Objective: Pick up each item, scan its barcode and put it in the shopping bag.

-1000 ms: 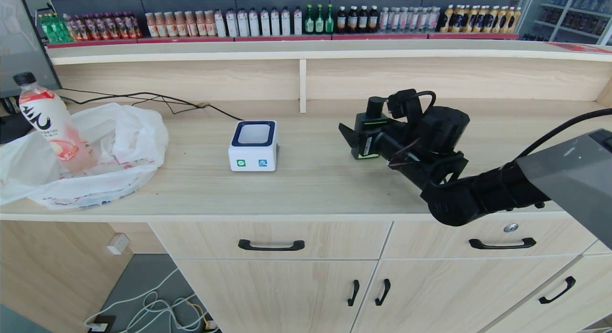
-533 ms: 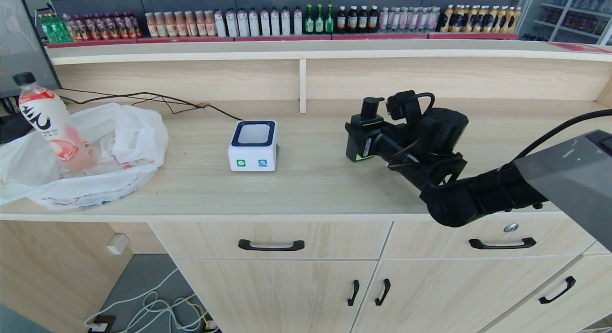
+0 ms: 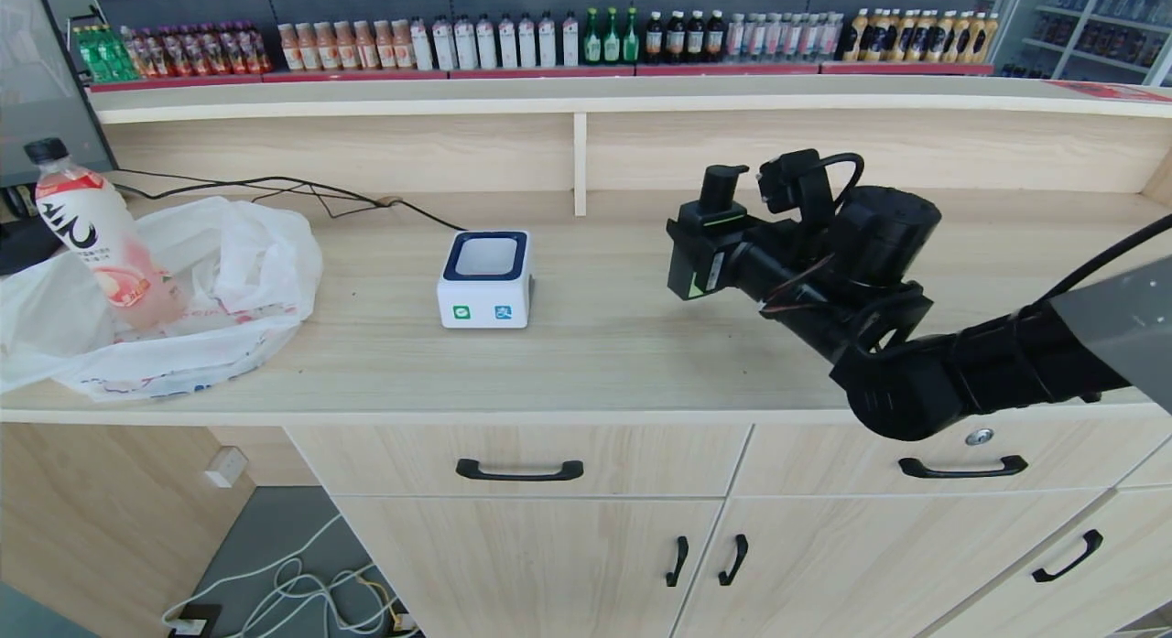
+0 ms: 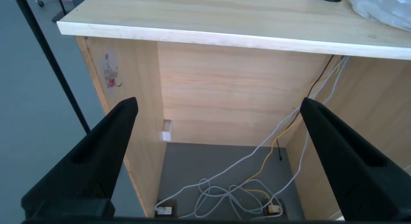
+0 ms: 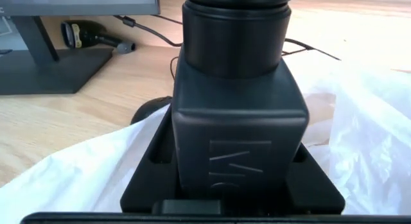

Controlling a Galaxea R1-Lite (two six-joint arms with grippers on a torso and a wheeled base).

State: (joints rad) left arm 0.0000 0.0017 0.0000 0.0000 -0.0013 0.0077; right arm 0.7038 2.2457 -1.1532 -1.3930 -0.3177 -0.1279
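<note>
On the right half of the counter (image 3: 604, 345), your right gripper (image 3: 689, 263) was closed on the black bottle (image 3: 698, 249), gripping its square body from both sides. The bottle stood upright, with its black cap uppermost and a green edge along its side. In the right wrist view the same bottle (image 5: 237, 121) sat squarely between the gripper's (image 5: 234, 195) black pads (image 5: 144, 182), with no gap visible on either side. Whether the base was clear of the counter could not be confirmed.

The scanner (image 3: 485, 279), a white box with a blue-framed window on top, stood on the counter to the left of the held bottle and well apart from it. A dark cable (image 3: 275, 185) ran along the counter behind it.

At the counter's left end lay the shopping bag (image 3: 211, 281), white plastic, crumpled and open. A peach drink bottle (image 3: 96, 235) leaned inside it, black cap up. The bag (image 5: 366, 121) also appeared behind the held bottle in the right wrist view, together with a monitor stand (image 5: 45, 63).

Your left gripper (image 4: 218, 153) was spread wide with nothing between its fingers (image 4: 96, 166). It hung off the counter's end, above loose floor cables (image 4: 237, 192).

A shelf of drinks (image 3: 549, 38) lined the wall behind.
</note>
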